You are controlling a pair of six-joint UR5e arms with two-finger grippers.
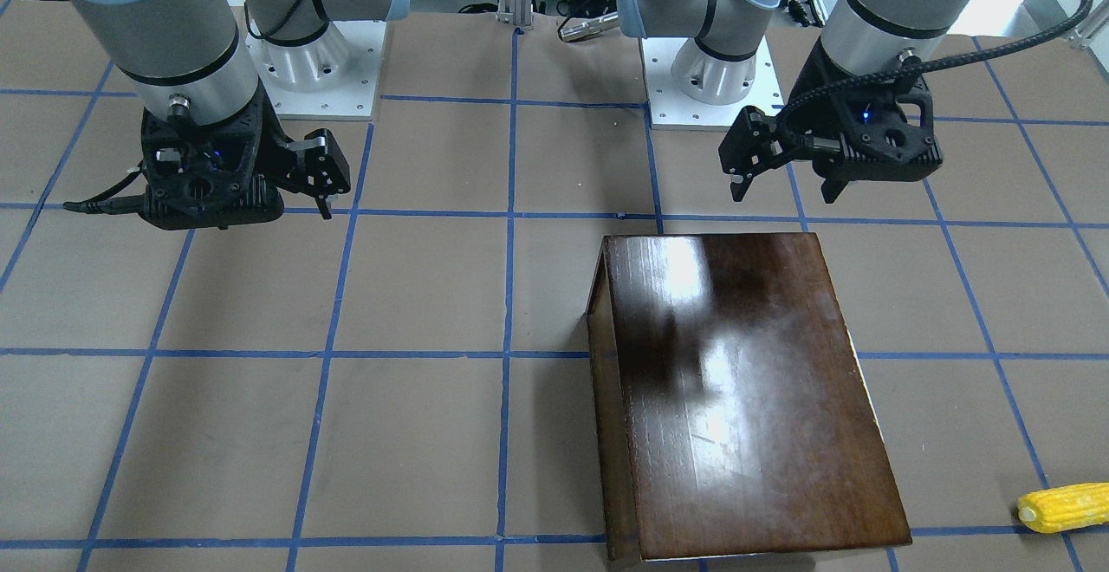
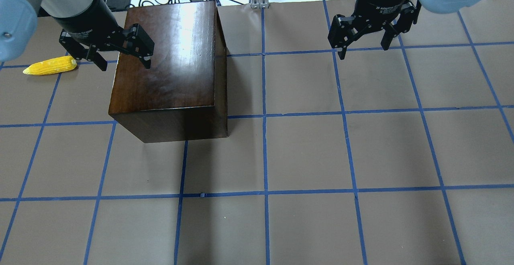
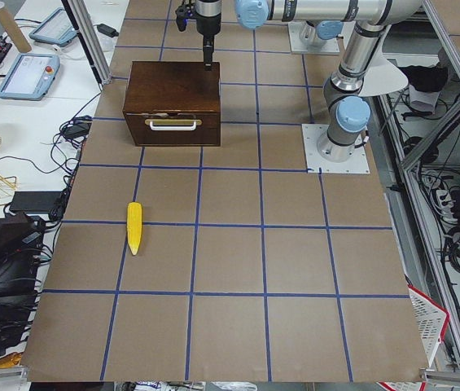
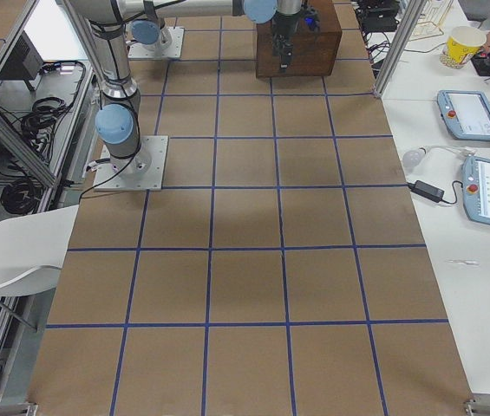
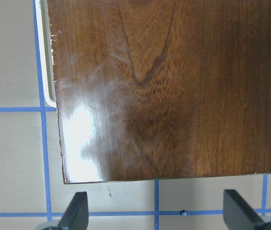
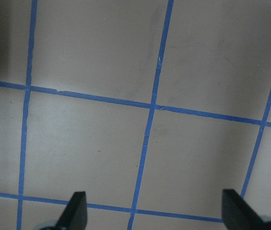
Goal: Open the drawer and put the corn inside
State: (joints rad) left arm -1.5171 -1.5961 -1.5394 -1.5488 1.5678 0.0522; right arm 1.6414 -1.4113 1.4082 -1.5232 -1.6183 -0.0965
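The drawer sits shut in the cabinet, its white handle facing the corn, which lies on the table well apart. The left gripper hangs above the cabinet, spread wide and holding nothing. The right gripper gapes equally wide over bare table.

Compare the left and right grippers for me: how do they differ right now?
The left gripper hangs by the cabinet, whose glossy top fills its wrist view; the right gripper hangs over bare table. The corn lies well away from the left gripper and even farther from the right gripper. Shared: both are open, empty and pointing down.
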